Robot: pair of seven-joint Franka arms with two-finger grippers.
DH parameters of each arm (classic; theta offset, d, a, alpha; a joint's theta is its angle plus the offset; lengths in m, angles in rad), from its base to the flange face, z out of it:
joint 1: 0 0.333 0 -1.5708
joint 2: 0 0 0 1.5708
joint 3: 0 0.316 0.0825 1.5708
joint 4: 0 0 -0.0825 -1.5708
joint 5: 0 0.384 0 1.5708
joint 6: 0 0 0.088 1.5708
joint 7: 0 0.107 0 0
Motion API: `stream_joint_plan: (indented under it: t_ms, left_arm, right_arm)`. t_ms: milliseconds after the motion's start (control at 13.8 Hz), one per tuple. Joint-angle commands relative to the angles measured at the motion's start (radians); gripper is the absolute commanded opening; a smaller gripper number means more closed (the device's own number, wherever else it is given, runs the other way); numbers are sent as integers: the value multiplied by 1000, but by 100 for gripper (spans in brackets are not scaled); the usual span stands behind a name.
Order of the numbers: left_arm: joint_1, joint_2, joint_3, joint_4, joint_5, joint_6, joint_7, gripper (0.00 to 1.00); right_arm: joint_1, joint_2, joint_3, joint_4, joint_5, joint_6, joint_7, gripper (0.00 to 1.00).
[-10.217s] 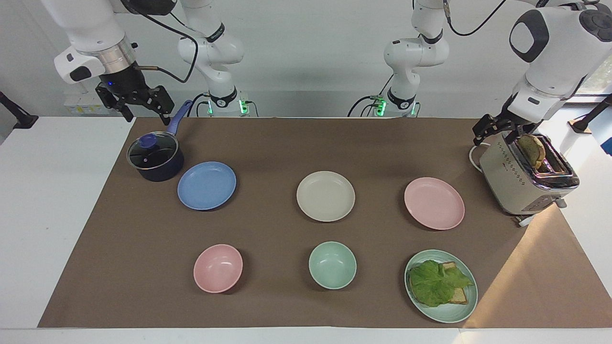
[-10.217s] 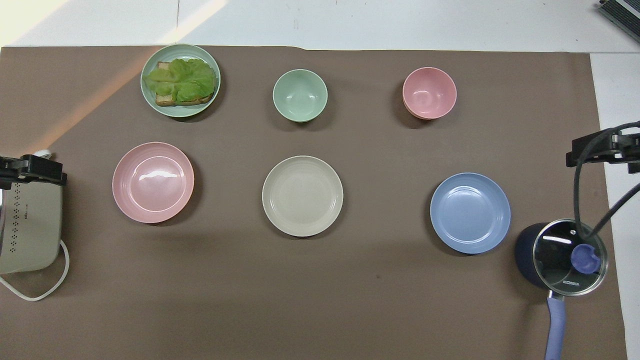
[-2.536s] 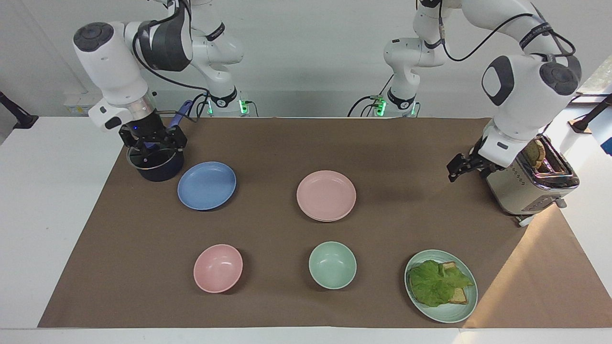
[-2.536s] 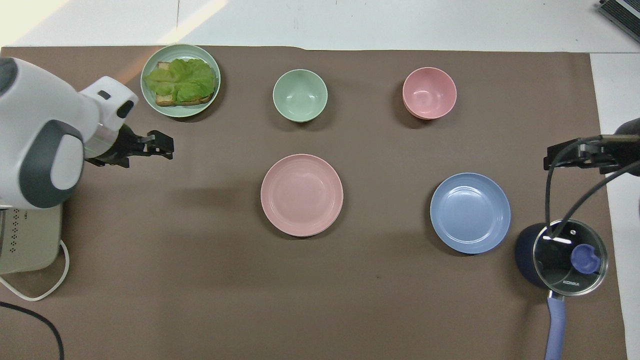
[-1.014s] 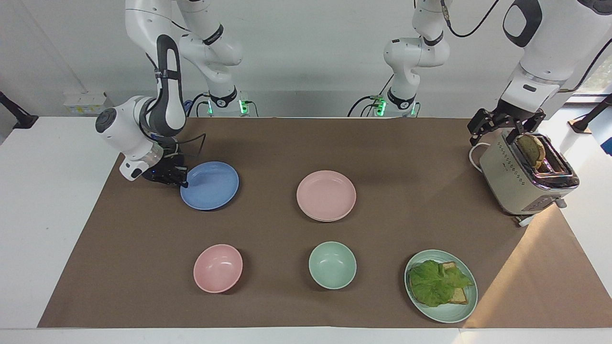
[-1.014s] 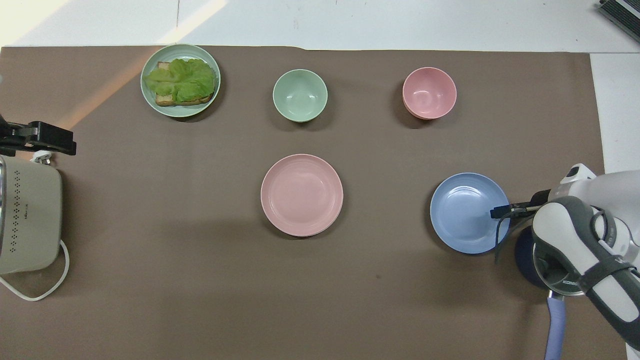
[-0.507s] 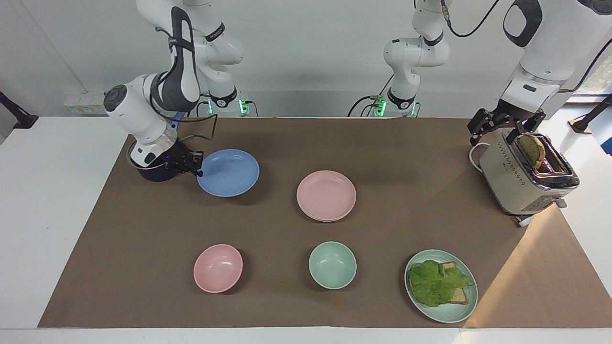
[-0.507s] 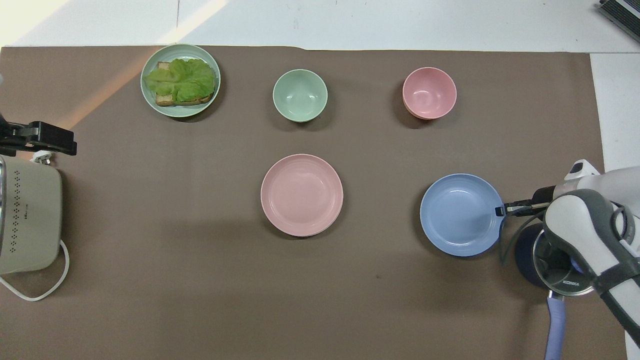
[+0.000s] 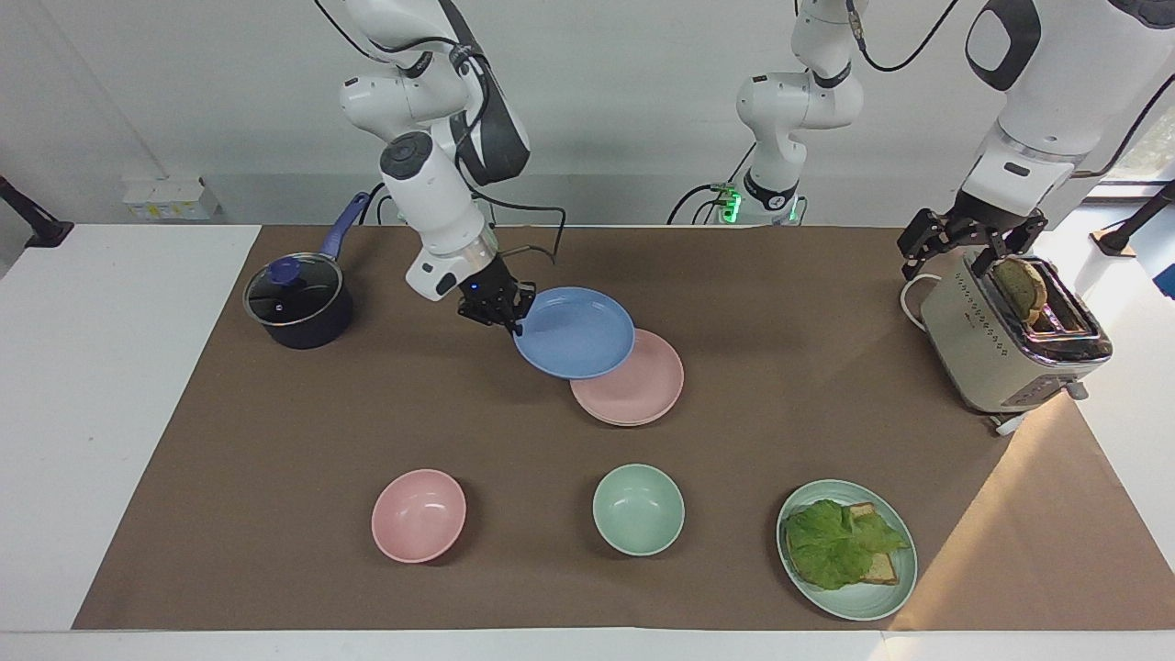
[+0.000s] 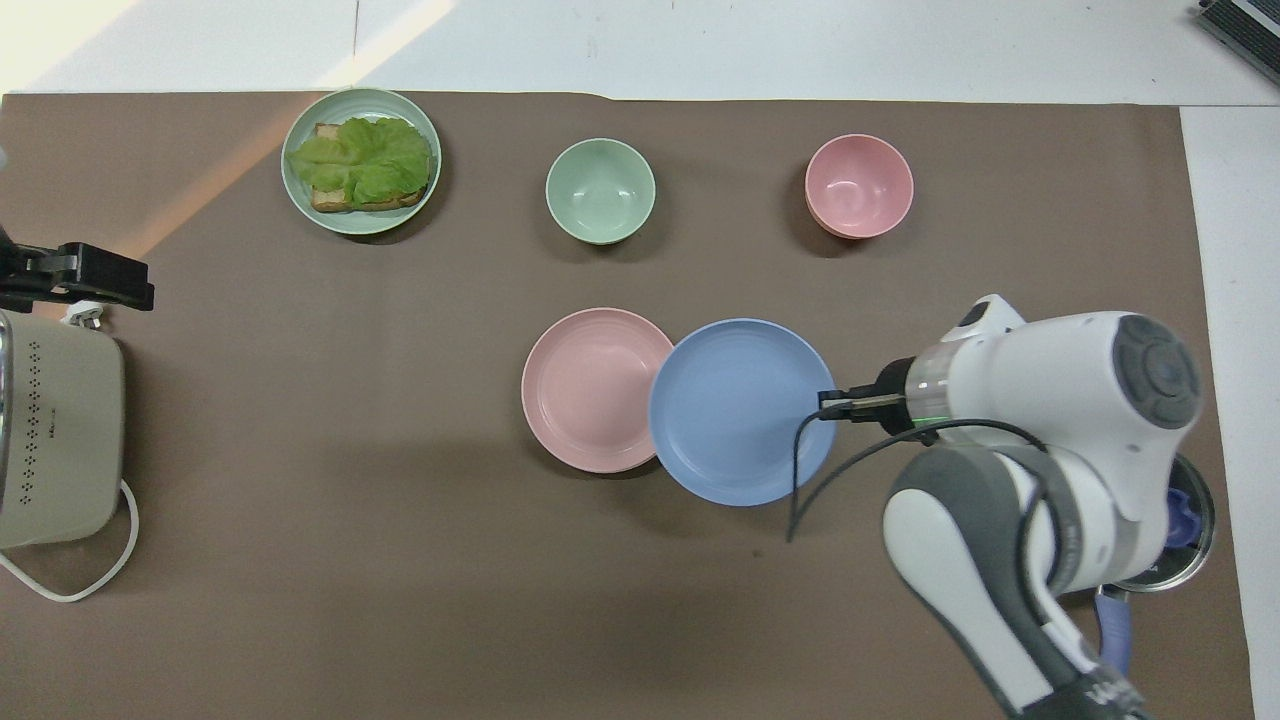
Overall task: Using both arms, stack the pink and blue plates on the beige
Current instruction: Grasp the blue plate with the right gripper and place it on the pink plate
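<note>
In the facing view, the right claw [image 9: 508, 313] is clamped on the rim of the blue plate [image 9: 575, 345] and holds it in the air, tilted a little, its free edge overlapping the pink plate [image 9: 643, 390]. That pink one lies on the beige plate [image 9: 613, 420], of which only a thin rim shows beneath. The left claw [image 9: 971, 246] waits with its fingers apart over the toaster [image 9: 1001, 344] at the left arm's end of the surface. In the overhead view, the blue plate [image 10: 741, 411] covers only the edge of the pink plate [image 10: 590, 390] on the right arm's side, so it is not yet centred. A single rim pinch lets the plate sag or swivel; released off-centre, it would likely land askew and slide off, or its low edge could nudge the stack out of line.
</note>
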Motion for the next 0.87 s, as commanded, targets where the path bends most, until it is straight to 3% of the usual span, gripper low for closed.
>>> stream_joint_plan:
  t_ms: [0, 435, 797]
  left_arm:
    - [3, -7, -1, -4, 8, -10, 11, 100]
    - [3, -7, -1, -4, 8, -10, 11, 100]
    - [3, -7, -1, -4, 8, -10, 11, 100]
  right_arm:
    - [10, 98, -8, 125, -5, 7, 75, 0]
    - [123, 190, -9, 105, -11, 102, 192, 0]
    - [125, 175, -9, 73, -34, 91, 209, 0]
